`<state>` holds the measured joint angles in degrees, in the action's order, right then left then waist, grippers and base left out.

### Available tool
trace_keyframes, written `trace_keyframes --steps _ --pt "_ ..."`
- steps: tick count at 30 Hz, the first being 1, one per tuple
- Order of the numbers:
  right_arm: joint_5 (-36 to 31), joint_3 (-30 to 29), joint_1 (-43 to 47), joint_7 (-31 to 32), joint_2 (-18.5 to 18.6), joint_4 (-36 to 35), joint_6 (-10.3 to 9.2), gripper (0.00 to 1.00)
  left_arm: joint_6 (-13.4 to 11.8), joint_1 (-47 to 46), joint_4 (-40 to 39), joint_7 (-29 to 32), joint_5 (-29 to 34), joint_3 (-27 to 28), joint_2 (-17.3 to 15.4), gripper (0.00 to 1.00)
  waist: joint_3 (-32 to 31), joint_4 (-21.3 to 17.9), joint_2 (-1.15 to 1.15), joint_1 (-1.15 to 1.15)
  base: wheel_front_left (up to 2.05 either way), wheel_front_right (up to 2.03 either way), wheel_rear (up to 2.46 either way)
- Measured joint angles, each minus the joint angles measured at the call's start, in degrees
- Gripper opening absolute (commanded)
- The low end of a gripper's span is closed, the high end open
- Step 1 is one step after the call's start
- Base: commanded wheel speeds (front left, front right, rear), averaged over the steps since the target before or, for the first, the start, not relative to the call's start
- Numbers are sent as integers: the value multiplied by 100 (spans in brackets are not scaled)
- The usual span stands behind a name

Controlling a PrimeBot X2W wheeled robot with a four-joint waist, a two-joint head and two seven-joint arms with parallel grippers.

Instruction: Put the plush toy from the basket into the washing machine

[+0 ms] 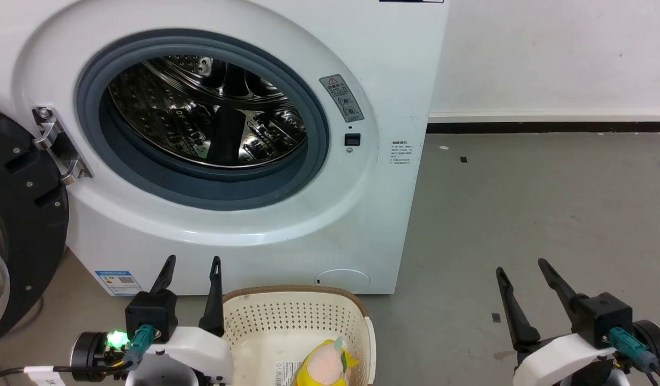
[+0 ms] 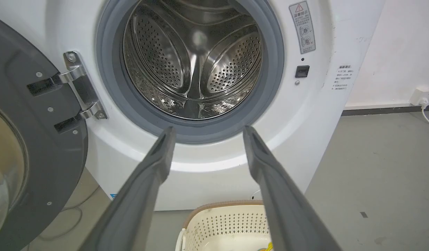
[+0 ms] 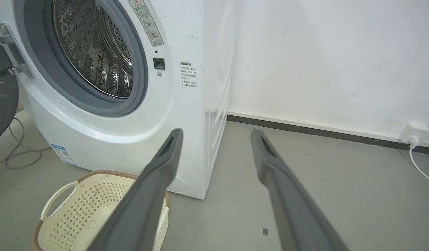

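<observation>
a: which step is the robot on?
b: the very first, by the look of it. the plush toy [image 1: 325, 364] lies in the basket [image 1: 295, 316], toward its right side, and nothing grips it. the left pincer [image 1: 193, 261] hovers just left of the basket's rim, its fingers [image 2: 144, 188] spread and empty; the right pincer [image 1: 521, 266] hangs well to the right over the floor [image 1: 523, 203], also spread and empty.
a: and the washing machine [image 1: 399, 64]?
b: ready. its door [image 1: 19, 214] stands wide open to the left, and the drum [image 1: 212, 118], just behind the basket, looks empty.
a: so what does the next move call for?
b: probably the left pincer, being nearer, has to tip down over the rim and close on the toy's soft body. the head view cuts the toy off at the bottom edge, so how it lies is hard to tell; it seems to rest pale face upward. after that comes a lift clear of the basket wall and a reach forward through the grey gasket [image 1: 201, 188].
</observation>
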<state>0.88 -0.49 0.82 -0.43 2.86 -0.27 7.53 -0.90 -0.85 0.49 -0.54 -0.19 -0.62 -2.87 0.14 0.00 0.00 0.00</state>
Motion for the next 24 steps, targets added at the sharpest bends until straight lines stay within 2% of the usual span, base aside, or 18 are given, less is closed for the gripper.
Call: trace_keyframes --steps 9,24 --pt "74 -102 0 -121 0 -42 0 100 -18 -81 201 -109 -49 -83 1 100 69 -1 0 0 0 0 0" --pt "285 -202 -164 -293 0 -152 0 100 65 -764 1220 -279 -162 -363 2 100 494 -86 0 0 0 0 0"
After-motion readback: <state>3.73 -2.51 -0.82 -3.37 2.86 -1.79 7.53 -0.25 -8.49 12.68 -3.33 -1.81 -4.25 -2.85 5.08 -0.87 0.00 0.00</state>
